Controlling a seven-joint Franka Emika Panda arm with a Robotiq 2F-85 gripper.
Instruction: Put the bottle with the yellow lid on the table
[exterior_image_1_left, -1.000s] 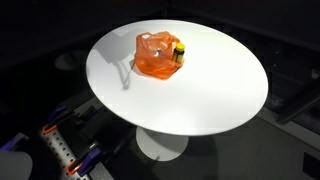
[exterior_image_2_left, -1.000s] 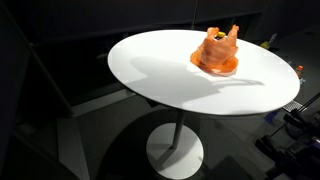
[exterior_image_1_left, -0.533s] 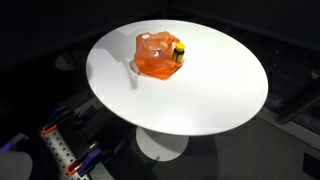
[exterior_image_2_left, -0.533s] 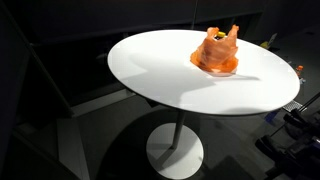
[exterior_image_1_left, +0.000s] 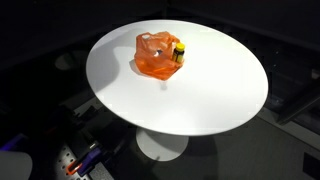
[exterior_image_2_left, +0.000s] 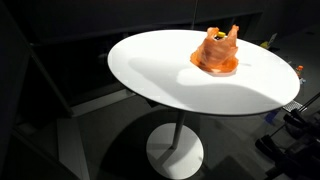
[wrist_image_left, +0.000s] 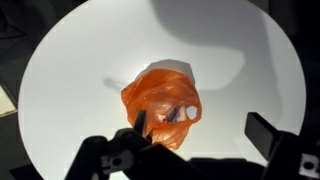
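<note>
A: While the jaws hang over the bench (wrist_image_left: 60, 90), they're spread wide open, with the fingers (wrist_image_left: 275, 140) far apart at the bottom of the wrist view.
B: Bottle?
A: Bottle (exterior_image_1_left: 180, 55) is upright, yellow lid (exterior_image_1_left: 181, 46) on top, touching the orange bag (exterior_image_1_left: 153, 55). That's in an exterior view. Can't tell if it's tucked into the bag or just against it.
B: Where on the bench?
A: Off centre, toward the far edge in both exterior views, well apart from the near edge.
B: Does the wrist view show it?
A: Mostly the bag, crumpled, under the jaws. There's a dark shape (wrist_image_left: 165, 116) and a white spot (wrist_image_left: 190, 113) in the plastic. Can't say that's the bottle.
</note>
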